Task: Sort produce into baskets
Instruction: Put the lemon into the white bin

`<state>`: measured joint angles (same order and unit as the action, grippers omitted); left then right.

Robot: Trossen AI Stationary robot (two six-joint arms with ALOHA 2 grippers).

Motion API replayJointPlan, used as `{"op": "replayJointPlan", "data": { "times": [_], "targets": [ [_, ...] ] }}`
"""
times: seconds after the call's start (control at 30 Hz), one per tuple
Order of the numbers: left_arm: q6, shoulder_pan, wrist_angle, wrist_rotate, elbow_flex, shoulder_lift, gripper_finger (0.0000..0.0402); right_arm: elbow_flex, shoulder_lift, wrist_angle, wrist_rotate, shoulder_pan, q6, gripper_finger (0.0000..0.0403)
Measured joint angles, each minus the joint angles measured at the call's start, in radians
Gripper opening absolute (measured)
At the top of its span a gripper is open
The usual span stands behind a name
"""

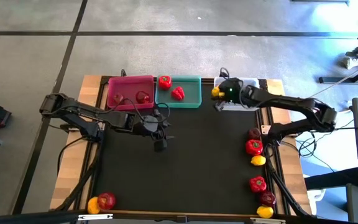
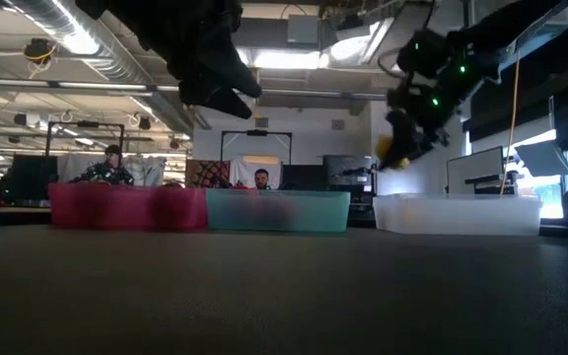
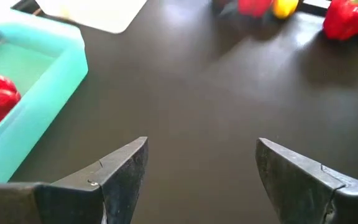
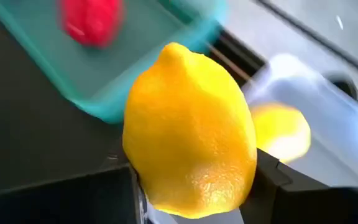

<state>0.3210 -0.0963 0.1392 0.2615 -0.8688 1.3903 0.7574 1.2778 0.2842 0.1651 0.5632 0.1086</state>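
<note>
Now we hold yellow oval lemon [image 4: 188, 130] in right jaws [image 1: 219, 93], clamped on it, over near-left corner of pale grey-white plastic tray [image 1: 252, 84], upper right of frame; second lemon [image 4: 281, 132] already inside. Teal green tray [image 1: 188, 98] just beside, left. Left jaws [image 3: 201, 177] wide, empty, hovering mid-bench.

Overhead camera straight down, table-level camera facing the room, both showing teal basket [image 1: 185, 93], wrist cameras close
</note>
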Motion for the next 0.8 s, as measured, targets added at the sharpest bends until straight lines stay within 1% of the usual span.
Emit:
{"op": "replayJointPlan", "data": {
  "times": [0.13,0.3,0.43,0.57,0.8],
  "targets": [
    [0.001,0.001,-0.01,0.011,0.0,0.002,0.029,0.0,0.001,0.063,-0.012,0.076,0.045,0.0134],
    [-0.001,0.001,-0.024,0.013,0.0,0.002,0.029,0.0,0.001,0.074,-0.027,0.137,0.098,0.0134],
    [0.02,0.001,-0.021,0.013,0.0,0.002,0.029,0.0,0.001,0.112,-0.028,0.153,0.153,0.0134],
    [0.017,-0.003,-0.016,0.013,0.0,0.002,0.029,0.0,0.027,0.138,-0.045,0.151,0.157,0.0134],
    [0.032,-0.003,-0.022,0.013,0.0,0.002,0.029,0.0,0.127,0.13,-0.08,0.159,0.157,0.0134]
  ]
}}
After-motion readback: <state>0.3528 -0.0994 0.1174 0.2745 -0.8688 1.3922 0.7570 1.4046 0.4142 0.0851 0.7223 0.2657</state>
